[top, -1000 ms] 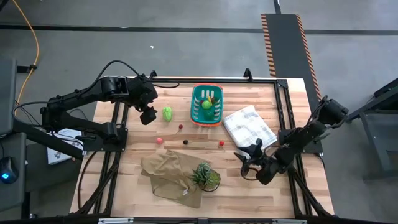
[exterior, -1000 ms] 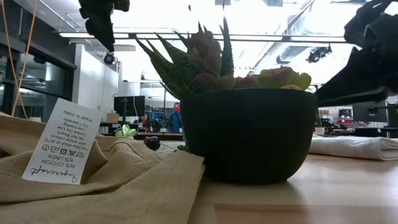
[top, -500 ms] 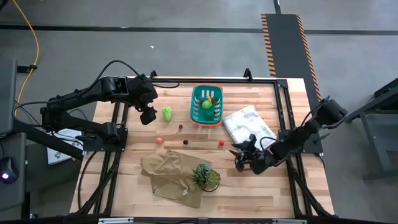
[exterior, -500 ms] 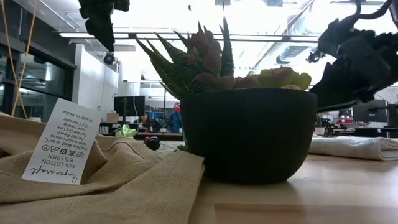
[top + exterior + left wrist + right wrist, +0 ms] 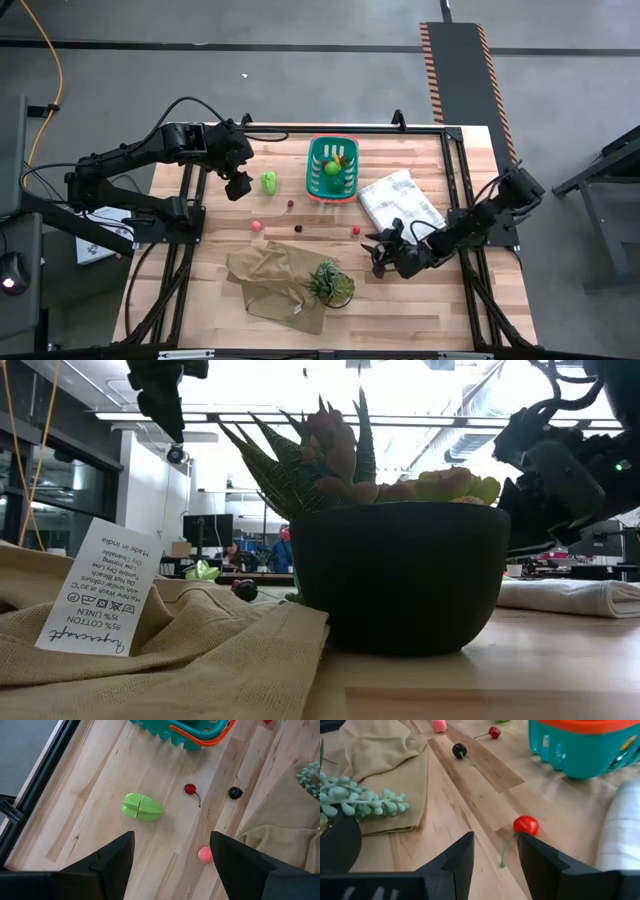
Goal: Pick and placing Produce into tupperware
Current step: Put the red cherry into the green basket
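High view: right gripper (image 5: 378,256) low over the bench (image 5: 420,300), between the potted plant (image 5: 330,283) and the checked cloth (image 5: 402,203), close to the red cherry (image 5: 355,230). Fingers (image 5: 542,862) parted, nothing between them; cherry (image 5: 525,825) lying just ahead of the tips, stem trailing toward the gap, not touching as far as can be seen.

Left gripper (image 5: 238,187) hanging near the far-left part of the bench, spread wide and empty, just beside the light green piece (image 5: 269,182).

Teal basket (image 5: 333,168) at the far middle of the bench, already holding a green lump (image 5: 331,168) and a yellow piece (image 5: 339,155). Still loose on the wood: light green piece (image 5: 142,807), stemmed red cherry (image 5: 189,789), dark ball (image 5: 235,793), pink piece (image 5: 205,855), all well apart from the basket (image 5: 200,732). Tan cloth (image 5: 275,280) bunched beside the plant.
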You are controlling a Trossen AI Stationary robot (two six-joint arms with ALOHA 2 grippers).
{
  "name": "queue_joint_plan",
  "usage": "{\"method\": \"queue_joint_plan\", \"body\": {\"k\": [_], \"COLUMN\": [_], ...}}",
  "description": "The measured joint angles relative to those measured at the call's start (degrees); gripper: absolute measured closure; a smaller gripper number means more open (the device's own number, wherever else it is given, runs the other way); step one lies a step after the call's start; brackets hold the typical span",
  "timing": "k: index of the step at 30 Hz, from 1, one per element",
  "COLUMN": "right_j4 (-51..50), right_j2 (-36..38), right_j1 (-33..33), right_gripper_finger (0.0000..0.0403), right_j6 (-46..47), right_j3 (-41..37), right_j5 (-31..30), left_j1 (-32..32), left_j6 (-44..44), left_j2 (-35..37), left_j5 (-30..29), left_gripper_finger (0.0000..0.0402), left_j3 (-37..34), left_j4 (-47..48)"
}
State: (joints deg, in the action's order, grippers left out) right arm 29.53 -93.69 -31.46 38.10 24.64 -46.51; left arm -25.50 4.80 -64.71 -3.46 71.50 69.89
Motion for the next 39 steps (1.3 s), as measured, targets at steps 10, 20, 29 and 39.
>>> {"method": "queue_joint_plan", "body": {"k": [10, 20, 29, 39], "right_j4": [0.7, 2.0, 2.8, 3.6], "right_j2": [-0.5, -0.5, -0.5, -0.4], "right_j1": [1.5, 1.4, 1.4, 1.4], "right_gripper_finger": [0.0237, 0.0213, 0.0212, 0.0212], "right_j6": [0.4, -2.2, -2.1, -2.4], "right_j3": [0.0, 0.0, 0.0, 0.0], "right_j5": [1.0, 0.9, 0.9, 0.1], "left_j1": [0.0, 0.0, 0.0, 0.0], "left_j6": [0.0, 0.0, 0.0, 0.0], "left_j2": [0.0, 0.0, 0.0, 0.0], "left_j5": [0.0, 0.0, 0.0, 0.0], "left_gripper_finger": [0.0153, 0.0153, 0.0153, 0.0153], "left_j3": [0.0, 0.0, 0.0, 0.0], "left_j4": [0.0, 0.0, 0.0, 0.0]}}
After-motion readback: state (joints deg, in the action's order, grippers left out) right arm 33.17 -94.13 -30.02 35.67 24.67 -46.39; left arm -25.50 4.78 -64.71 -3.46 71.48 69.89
